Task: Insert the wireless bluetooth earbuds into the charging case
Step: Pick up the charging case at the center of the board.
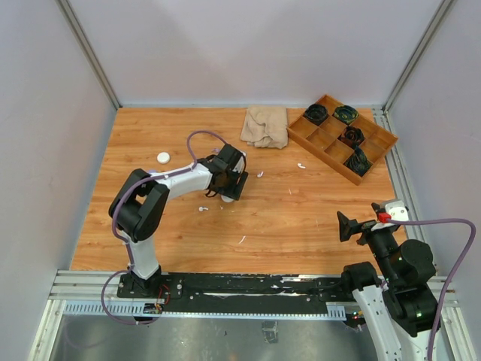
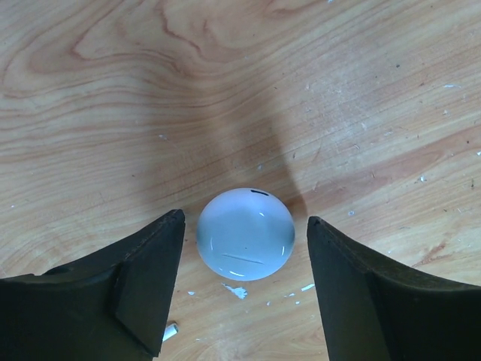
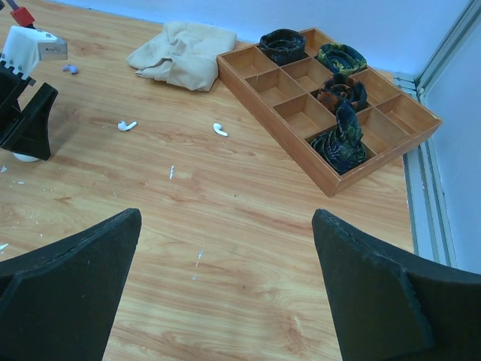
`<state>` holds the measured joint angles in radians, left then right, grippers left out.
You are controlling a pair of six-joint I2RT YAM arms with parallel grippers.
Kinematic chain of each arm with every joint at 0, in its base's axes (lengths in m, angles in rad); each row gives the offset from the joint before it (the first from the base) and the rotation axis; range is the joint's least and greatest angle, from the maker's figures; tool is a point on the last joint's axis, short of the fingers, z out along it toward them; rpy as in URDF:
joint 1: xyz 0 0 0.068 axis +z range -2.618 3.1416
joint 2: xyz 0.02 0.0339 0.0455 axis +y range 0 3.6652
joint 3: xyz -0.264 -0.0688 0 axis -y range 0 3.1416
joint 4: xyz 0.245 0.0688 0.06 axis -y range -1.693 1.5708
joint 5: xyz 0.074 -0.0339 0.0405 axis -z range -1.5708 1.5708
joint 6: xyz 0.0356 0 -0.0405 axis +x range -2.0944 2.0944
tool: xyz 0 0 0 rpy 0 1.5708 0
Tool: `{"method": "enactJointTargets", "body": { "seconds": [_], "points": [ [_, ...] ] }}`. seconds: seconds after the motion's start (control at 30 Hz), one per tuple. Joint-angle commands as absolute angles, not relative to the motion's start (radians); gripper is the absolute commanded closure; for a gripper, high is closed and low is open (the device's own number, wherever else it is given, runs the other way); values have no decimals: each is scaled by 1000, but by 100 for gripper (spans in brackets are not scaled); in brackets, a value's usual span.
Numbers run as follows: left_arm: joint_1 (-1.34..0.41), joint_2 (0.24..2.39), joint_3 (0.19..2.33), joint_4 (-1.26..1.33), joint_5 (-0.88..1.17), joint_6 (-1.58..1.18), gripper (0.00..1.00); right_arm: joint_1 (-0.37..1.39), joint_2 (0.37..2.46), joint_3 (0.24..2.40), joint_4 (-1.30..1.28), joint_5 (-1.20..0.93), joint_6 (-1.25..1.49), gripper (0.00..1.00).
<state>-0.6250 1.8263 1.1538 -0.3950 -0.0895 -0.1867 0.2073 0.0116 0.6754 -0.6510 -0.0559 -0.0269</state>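
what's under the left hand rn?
A round glossy whitish case on the wooden table, between the open fingers of the left hand, touching neither. From above the hand mostly covers it; its inside is hidden.

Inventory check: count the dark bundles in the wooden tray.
4, all in the wooden tray: two dark bundles at its far end, one mid-tray, one at its near end.

Left end effector (image 2: 244,221) points downward, parted; right end effector (image 3: 225,215) gapes wide.
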Motion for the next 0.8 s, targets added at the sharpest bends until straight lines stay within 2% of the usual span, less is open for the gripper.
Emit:
{"method": "enactJointTargets", "body": {
  "seconds": [0.0, 0.2, 0.77],
  "points": [
    [-651, 1856, 1187, -416, -144, -171, 29, 221, -7, 668, -621, -73, -38, 2],
    [-662, 1870, 1193, -428, -164, -166, 33, 222, -6, 668, -621, -80, -38, 1],
    [-667, 1736, 1105, -374, -168, -319, 60, 221, 75, 712, -559, -149, 5, 1]
  ]
}}
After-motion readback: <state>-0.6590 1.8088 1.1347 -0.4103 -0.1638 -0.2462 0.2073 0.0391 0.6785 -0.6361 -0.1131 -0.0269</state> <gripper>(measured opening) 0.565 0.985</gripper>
